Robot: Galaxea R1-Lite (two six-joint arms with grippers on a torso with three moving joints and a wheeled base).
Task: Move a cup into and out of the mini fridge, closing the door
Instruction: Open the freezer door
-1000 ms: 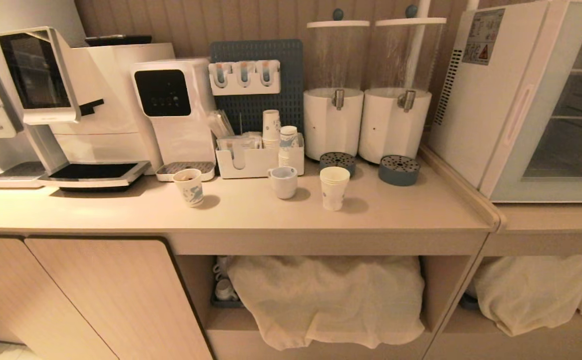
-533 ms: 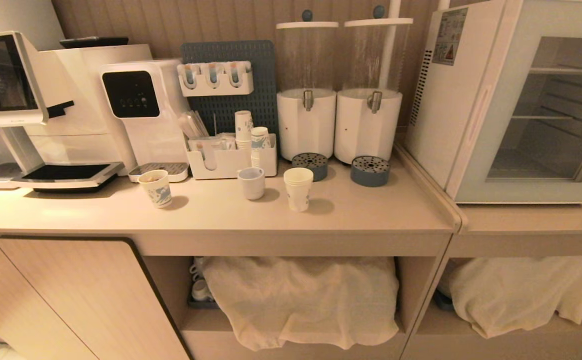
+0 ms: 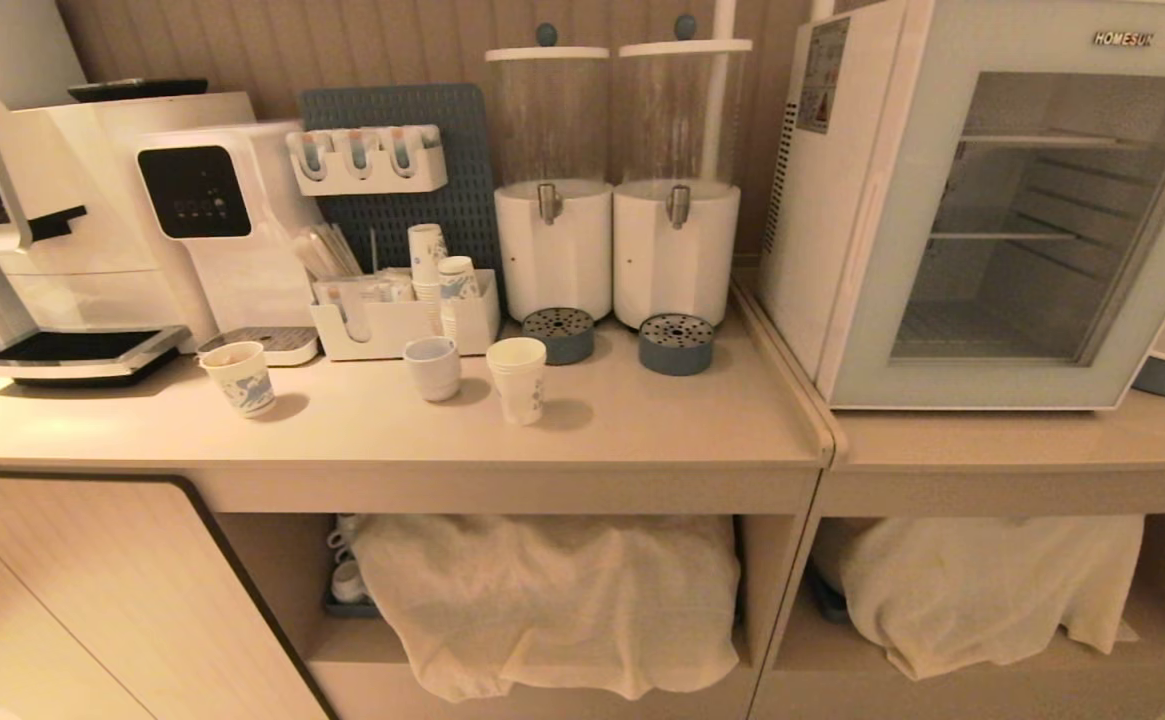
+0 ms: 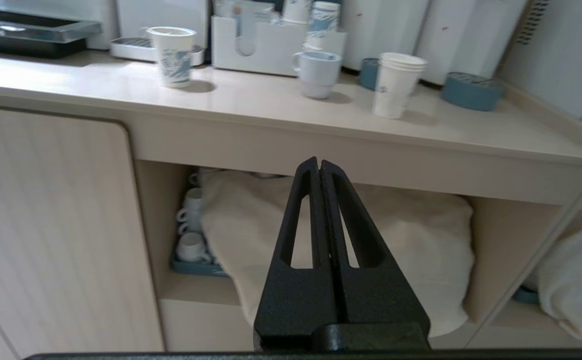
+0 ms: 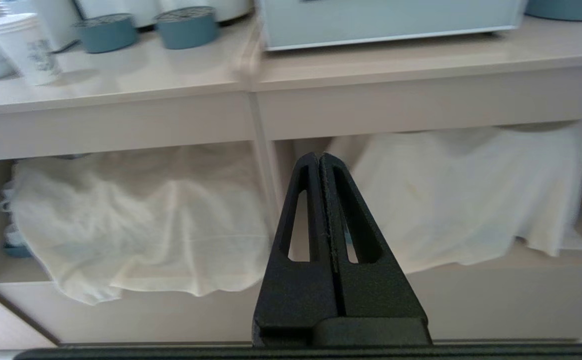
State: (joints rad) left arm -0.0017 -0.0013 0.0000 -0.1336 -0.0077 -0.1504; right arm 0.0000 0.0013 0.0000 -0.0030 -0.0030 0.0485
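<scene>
- Both grippers are pressed fully closed, fingers flat against each other, with nothing between them.
- Left gripper (image 4: 319, 165) points level toward the open shelf under the counter (image 4: 271, 107), its tip below the counter's front edge and in front of the draped cream cloth (image 4: 395, 235).
- Above and beyond that tip, on the counter, stands the cup (image 4: 395, 85), upright, white with layered rims and a small blue mark on its side; it sits a little to the tip's right side.
- Just beside the cup is a white mug (image 4: 318, 72) with a handle; further over to the left is a shorter blue-printed paper cup (image 4: 173, 55).
- Right gripper (image 5: 319, 159) also points level and low, aimed at the upright panel (image 5: 266, 170) that divides the two shelf bays, with cloth (image 5: 460, 195) draped in the bay to its right.
- Above the right gripper's tip, the lower front edge of the mini fridge (image 5: 385, 22) rests on the neighbouring counter.
- Neither arm shows in the head view, where the mini fridge (image 3: 842, 250) stands at the right with the door (image 3: 1032, 220) closed, its glass showing wire shelves with nothing on them.
- From the head view, the cup (image 3: 519, 380) stands well apart from the fridge, in front of two drink dispensers (image 3: 612, 240).
</scene>
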